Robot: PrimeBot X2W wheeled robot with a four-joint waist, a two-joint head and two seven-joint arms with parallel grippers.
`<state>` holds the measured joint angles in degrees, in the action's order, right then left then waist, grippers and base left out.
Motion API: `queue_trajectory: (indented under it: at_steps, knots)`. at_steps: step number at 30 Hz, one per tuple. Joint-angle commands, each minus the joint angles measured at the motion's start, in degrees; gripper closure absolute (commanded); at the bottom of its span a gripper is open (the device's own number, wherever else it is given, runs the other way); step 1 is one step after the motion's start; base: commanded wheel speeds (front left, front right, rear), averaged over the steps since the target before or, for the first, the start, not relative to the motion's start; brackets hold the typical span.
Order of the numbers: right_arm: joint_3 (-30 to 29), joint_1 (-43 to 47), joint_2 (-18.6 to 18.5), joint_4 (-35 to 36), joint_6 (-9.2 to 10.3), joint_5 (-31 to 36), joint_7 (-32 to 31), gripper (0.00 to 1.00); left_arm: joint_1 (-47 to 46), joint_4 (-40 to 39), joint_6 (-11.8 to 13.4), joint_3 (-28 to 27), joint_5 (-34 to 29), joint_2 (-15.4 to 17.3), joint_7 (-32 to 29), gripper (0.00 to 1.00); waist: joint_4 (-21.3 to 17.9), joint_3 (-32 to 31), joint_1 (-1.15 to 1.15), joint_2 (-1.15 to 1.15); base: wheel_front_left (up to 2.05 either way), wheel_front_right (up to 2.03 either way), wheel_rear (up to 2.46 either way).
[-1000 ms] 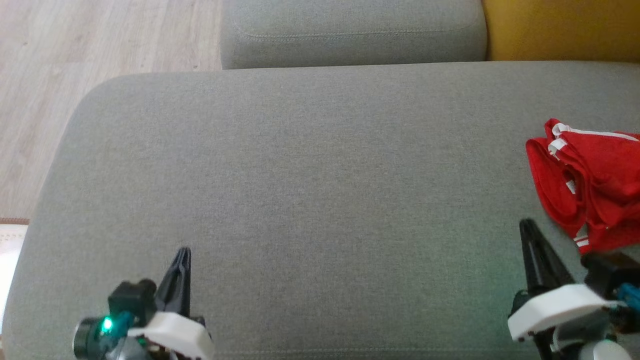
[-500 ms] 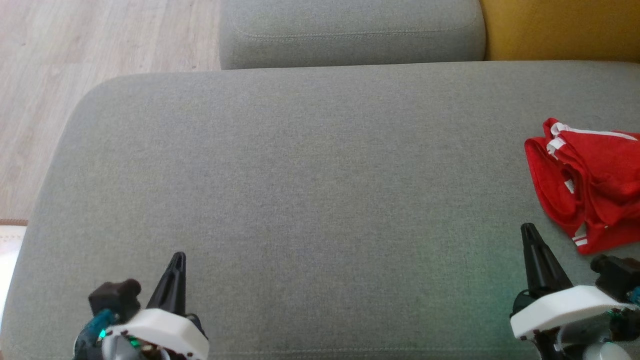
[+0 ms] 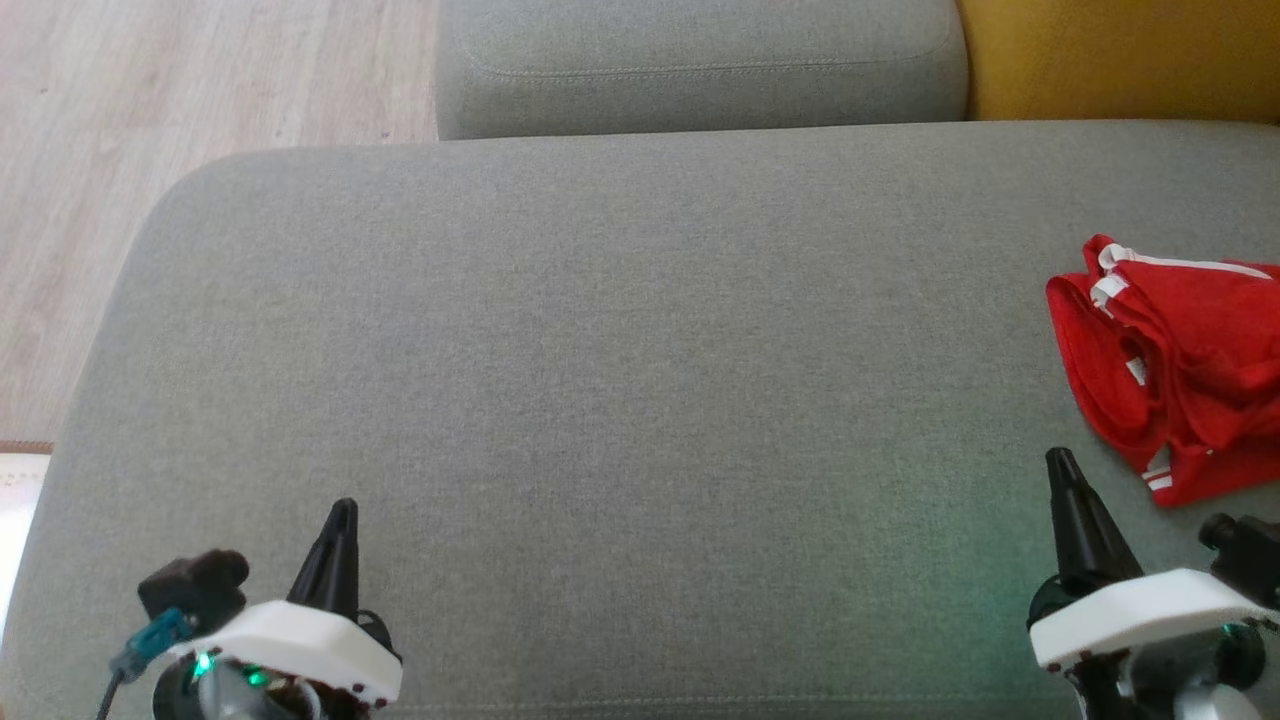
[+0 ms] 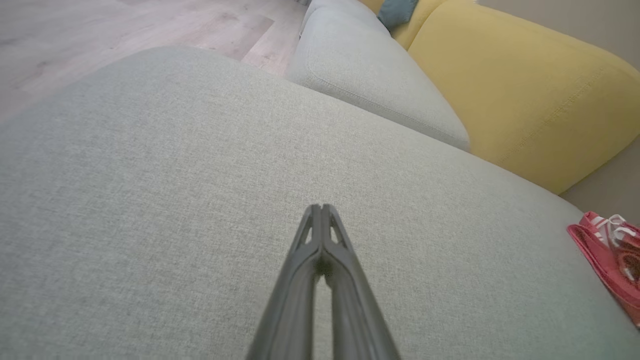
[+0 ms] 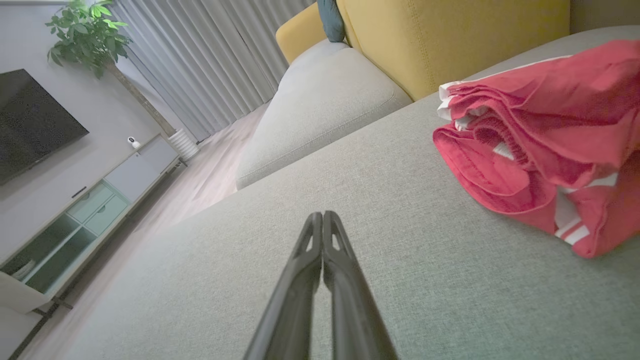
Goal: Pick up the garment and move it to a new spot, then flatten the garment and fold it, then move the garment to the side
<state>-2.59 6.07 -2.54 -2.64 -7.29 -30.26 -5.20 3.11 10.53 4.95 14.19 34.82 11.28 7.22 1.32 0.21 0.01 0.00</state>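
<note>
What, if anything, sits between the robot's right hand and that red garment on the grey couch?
Nothing visible does. Only bare grey cushion lies between the right hand, its fingers shut together, and the red garment, which lies crumpled just ahead of it and to its right, apart from the fingers.

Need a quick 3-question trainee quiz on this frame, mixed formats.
1. True or false: the red garment lies on the grey cushion, touched by neither gripper.
2. Multiple choice: the jaws of the right gripper are A) open, B) shut on cloth, C) shut and empty.
3. Fill in: the garment lies nearer the ___ gripper than the left gripper.

Key: 1 true; 2 C; 3 right.
</note>
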Motion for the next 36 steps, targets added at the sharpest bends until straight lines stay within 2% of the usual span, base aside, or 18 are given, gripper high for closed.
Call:
queue_trajectory:
  at_steps: [1,36]
  knots:
    - [-0.1,-3.4,-0.8,1.5,-0.05,-2.0,0.5,1.00,-3.3,-1.5,-0.5,-1.5,1.7,0.3,-0.2,1.00,0.0,0.0,0.00,0.00,0.00,0.00,0.00]
    - [-0.7,-6.7,-1.2,-3.3,-0.11,-25.3,0.5,1.00,-5.4,0.2,-5.0,-7.9,23.4,-2.4,-4.7,1.00,-0.5,0.0,0.00,0.00,0.00,0.00,0.00]
